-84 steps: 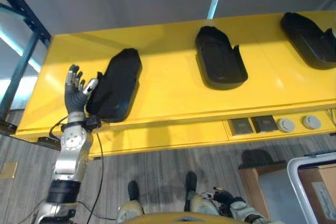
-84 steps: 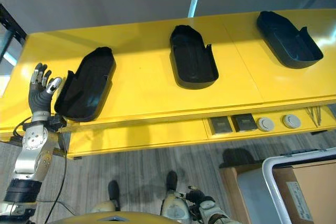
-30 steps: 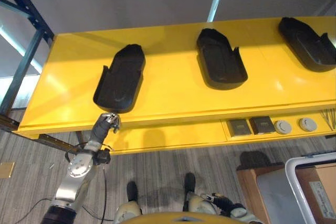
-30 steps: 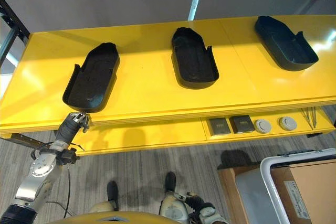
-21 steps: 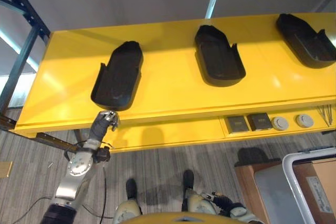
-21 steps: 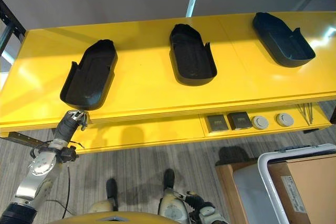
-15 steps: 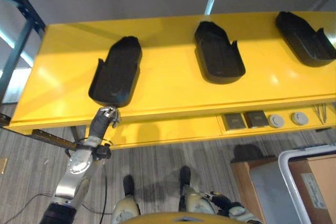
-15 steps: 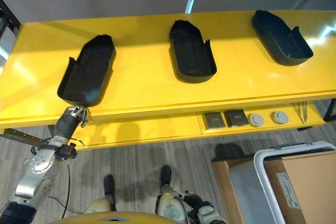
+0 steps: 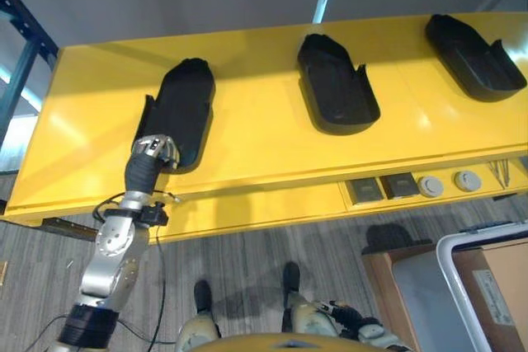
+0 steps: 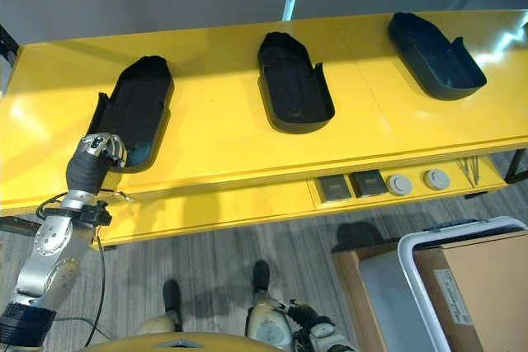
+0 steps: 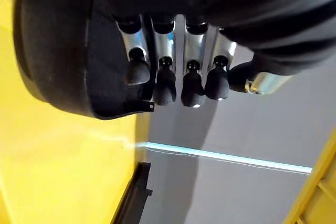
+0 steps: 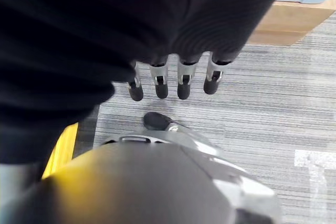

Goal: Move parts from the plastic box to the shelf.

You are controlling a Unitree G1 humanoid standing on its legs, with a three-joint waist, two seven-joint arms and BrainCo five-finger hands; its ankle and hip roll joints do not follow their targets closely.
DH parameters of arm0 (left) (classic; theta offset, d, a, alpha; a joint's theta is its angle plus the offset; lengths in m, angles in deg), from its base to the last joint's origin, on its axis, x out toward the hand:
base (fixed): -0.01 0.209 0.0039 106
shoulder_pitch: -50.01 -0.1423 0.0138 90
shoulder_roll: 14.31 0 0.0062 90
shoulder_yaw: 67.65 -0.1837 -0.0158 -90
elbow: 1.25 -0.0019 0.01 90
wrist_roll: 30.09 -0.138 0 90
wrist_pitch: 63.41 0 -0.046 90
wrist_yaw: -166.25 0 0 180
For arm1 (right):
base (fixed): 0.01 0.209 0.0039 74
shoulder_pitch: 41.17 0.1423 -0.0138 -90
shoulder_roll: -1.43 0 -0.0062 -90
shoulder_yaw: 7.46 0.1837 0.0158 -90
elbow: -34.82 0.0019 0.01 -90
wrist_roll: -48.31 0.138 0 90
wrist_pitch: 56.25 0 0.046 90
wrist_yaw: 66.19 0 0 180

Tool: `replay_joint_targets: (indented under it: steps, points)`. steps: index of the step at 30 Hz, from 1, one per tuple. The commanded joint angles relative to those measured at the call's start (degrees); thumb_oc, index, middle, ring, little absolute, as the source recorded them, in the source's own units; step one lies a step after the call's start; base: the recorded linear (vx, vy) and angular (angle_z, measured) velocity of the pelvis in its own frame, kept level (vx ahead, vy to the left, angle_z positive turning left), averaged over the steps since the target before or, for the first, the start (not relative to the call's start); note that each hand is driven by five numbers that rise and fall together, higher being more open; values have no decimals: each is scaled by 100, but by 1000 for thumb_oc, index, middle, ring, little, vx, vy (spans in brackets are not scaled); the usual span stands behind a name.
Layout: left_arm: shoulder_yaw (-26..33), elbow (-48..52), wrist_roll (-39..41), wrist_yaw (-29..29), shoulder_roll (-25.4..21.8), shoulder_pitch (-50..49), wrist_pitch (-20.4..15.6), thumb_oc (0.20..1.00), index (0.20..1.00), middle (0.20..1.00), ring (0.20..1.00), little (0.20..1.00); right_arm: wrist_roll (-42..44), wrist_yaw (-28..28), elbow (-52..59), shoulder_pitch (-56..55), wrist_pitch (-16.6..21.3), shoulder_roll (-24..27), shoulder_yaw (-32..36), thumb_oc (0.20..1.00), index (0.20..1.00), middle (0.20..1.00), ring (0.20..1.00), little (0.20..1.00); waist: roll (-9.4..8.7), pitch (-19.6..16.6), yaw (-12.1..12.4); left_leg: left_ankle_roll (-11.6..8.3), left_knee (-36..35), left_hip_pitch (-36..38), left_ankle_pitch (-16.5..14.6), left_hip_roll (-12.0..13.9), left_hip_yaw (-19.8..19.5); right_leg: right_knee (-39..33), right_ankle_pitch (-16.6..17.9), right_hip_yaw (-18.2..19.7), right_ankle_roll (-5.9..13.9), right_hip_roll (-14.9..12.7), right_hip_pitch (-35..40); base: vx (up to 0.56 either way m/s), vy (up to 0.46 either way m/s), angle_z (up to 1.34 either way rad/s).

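Right eye view, nearest first: at the lower right corner a grey plastic box point(image 10: 396, 286) with a pale rim stands on the striped floor point(image 10: 214, 269), with a brown cardboard box point(image 10: 470, 294) inside or against it; I cannot tell which. In the right wrist view the right robot hand point(image 12: 173, 80) hangs low above that floor, its fingers point(image 12: 184, 85) extended and holding nothing.

Up the lower left of the eye views comes the left arm; the left robot hand point(image 10: 97, 154) sits at the near end of the left black part point(image 10: 136, 109), at the left of the frame. In the left wrist view its fingers point(image 11: 165, 82) are bent in a row with dark tips against the part's rim, the thumb close alongside; it looks like a clenched hand pressing the part, though whether anything is pinched is hard to say.

Beyond, the yellow shelf point(image 10: 223, 133) runs across the whole middle of the frame; along its front edge, centre right, sit two dark square plates point(image 10: 351, 185) and two round grey knobs point(image 10: 417, 180). On the shelf lie three black parts, well apart: the left one; the middle black part point(image 10: 294, 92) at upper centre; the right black part point(image 10: 433, 55) at the upper right; all three lie open side up.
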Motion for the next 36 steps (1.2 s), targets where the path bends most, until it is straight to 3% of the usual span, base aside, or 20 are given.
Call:
replay_joint_targets:
  steps: [1, 13, 26, 36]
  points:
    - [334, 79, -262, -38, -114, 281, -152, 200, 200, 200, 200, 200, 58, -8, -166, 94, -85, -157, -164, 1000, 1000, 1000, 1000, 1000, -94, 223, -4, 46, -20, 173, -526, 175, -251, 45, -1028, -91, 284, -196, 583, 0, 0, 0]
    - [314, -309, -571, -79, -238, 297, -17, 200, 200, 200, 200, 200, 50, -23, -95, 149, -127, -122, -183, 1000, 1000, 1000, 1000, 1000, -127, 296, -10, 40, -20, 42, -492, 185, -282, 45, -1007, -83, 278, -167, 471, 2, 0, 0]
    - [136, -1063, -618, -486, -132, 1255, -184, 200, 200, 200, 200, 200, 173, 55, 6, 333, -102, -132, -323, 1000, 1000, 1000, 1000, 1000, -224, 310, -125, 2, -20, -349, -412, 259, -221, 14, -918, 75, 272, -46, 17, -1, -6, -4]
    - [66, -342, -397, -261, -85, 964, -224, 200, 200, 200, 200, 200, 196, 61, -149, 282, -103, -158, -285, 1000, 1000, 1000, 1000, 1000, -155, 235, -59, 5, -20, -59, -490, 266, -215, 14, -1043, 41, 252, -44, 334, 11, -6, -2]
